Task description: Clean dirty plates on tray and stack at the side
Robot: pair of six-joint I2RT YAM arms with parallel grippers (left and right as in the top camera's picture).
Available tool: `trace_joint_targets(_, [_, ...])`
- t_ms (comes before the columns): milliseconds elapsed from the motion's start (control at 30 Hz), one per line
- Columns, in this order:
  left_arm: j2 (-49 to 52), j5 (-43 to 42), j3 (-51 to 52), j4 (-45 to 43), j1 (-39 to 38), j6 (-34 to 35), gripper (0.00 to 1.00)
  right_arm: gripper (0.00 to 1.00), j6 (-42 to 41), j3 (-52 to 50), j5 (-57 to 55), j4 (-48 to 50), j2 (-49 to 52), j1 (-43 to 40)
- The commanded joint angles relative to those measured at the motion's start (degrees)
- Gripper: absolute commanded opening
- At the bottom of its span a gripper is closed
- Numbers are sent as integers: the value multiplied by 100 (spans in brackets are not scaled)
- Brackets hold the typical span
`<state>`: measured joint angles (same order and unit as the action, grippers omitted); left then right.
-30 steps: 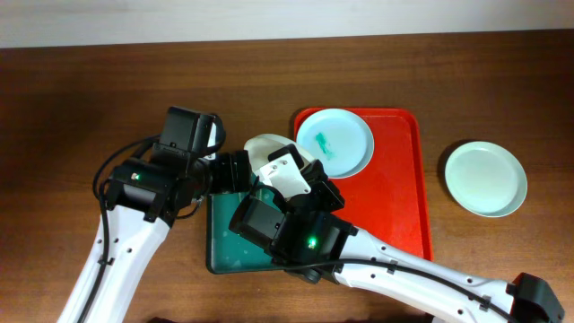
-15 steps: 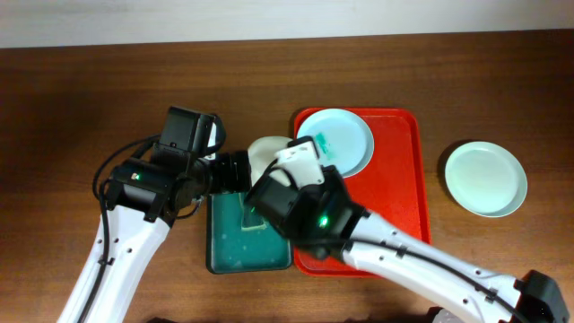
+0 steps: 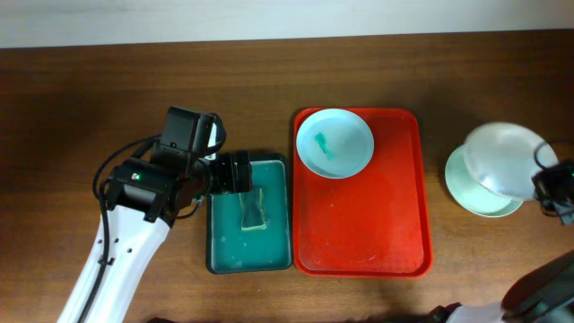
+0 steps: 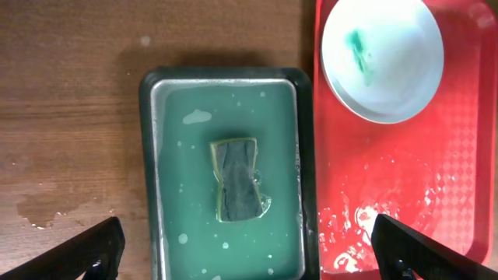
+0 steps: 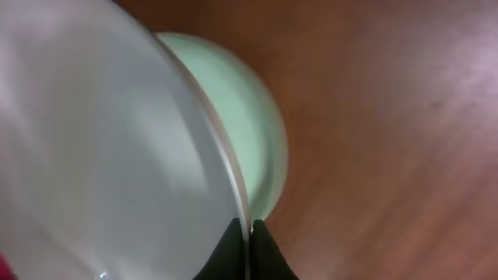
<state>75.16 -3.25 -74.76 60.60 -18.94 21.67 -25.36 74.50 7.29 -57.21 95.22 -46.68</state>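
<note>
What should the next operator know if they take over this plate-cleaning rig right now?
Left gripper: open and empty, above the rectangular sponge lying in the small dark green tray of water.
Right gripper: shut on the rim of a clean-looking round white plate, held over the pale mint round plate on the wooden table, right of the large red plastic tray.
Done: one plate set aside.
Left: put the held plate on it, then clean and stack the teal-smeared plate at the red tray's far left corner.
</note>
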Motion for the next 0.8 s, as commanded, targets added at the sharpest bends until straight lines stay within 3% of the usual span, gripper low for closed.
trace_joint_targets(0, [-17,-42,-50,-11,11,-70,99,4,31,68,-179,-20,800,-216])
trace_joint_targets(100, [-17,-42,-50,-11,11,-70,99,5,420,66,-153,-153,1198,17])
trace_joint_targets(133, [-17,-42,-50,-11,11,-70,99,28,531,68,-149,-153,1095,101])
trace_joint_targets(167, [-17,-42,-50,-11,11,-70,99,40,546,68,-94,-170,894,210])
trace_joint_targets(233, [-17,-42,-50,-11,11,-70,99,44,566,70,173,-175,236,557])
trace_joint_targets(367, [-17,-42,-50,-11,11,-70,99,47,763,68,437,-214,-1488,2024])
trace_joint_targets(433, [-17,-42,-50,-13,11,-70,99,47,1976,68,901,-149,-1628,3329])
trace_joint_targets(500, [-17,-42,-50,-11,11,-70,99,47,2457,68,323,-9,-1097,4618])
trace_joint_targets(600, [-17,-42,-50,-11,11,-70,99,47,1307,68,-586,813,125,5121])
trace_joint_targets(733, [-17,-42,-50,-11,9,-70,99,46,1027,68,634,2210,1674,5117])
trace_joint_targets(767, [-17,-39,-50,-11,11,-70,100,39,1023,68,822,2391,2009,5117])
